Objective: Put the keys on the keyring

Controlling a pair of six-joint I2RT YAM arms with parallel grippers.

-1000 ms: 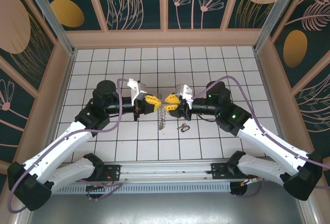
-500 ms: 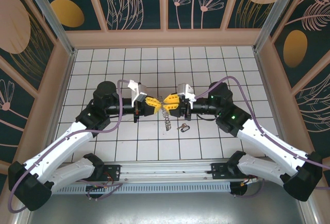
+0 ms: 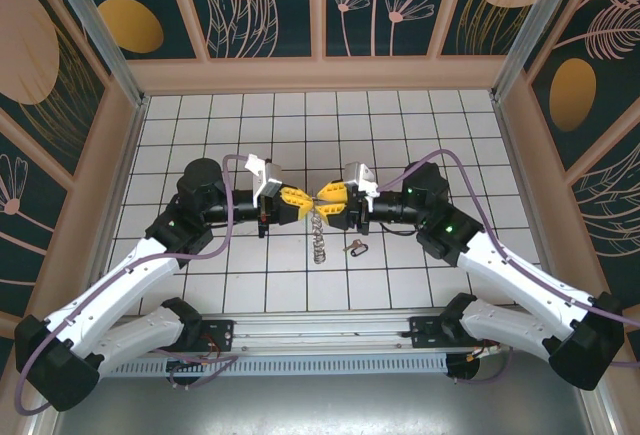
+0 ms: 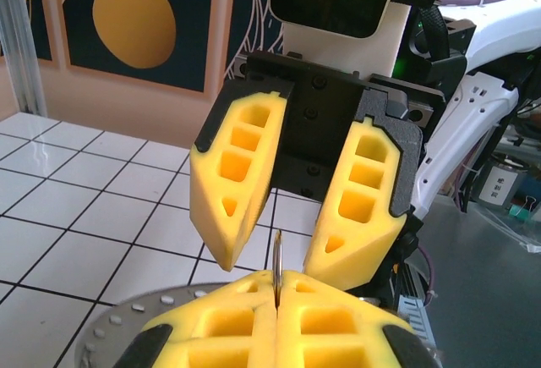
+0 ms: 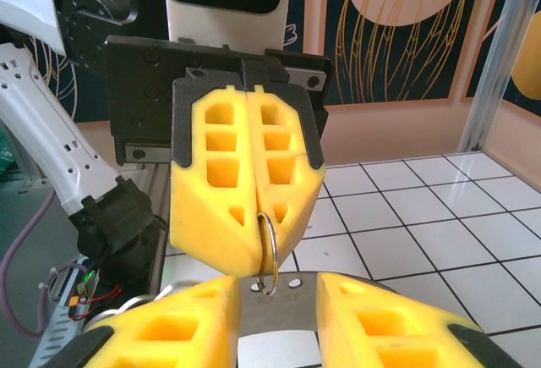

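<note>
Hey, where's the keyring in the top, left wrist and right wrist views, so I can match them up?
Top external: keyring mid-picture, at the left pincer tip.
Left wrist: keyring bottom centre, edge-on in that pincer's grip.
Right wrist: keyring lower centre, sticking out of that pincer, which faces the camera.
Shared landmark: the shut yellow left pincer gripping it.

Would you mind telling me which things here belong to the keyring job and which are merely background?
Belongs to the job:
- keyring, pinched in the shut left end effector
- chain hanging beneath it
- small metal piece, likely a key, on the tiled table
- open right end effector, facing the left one

Just surroundings:
- tiled table
- patterned walls
</note>
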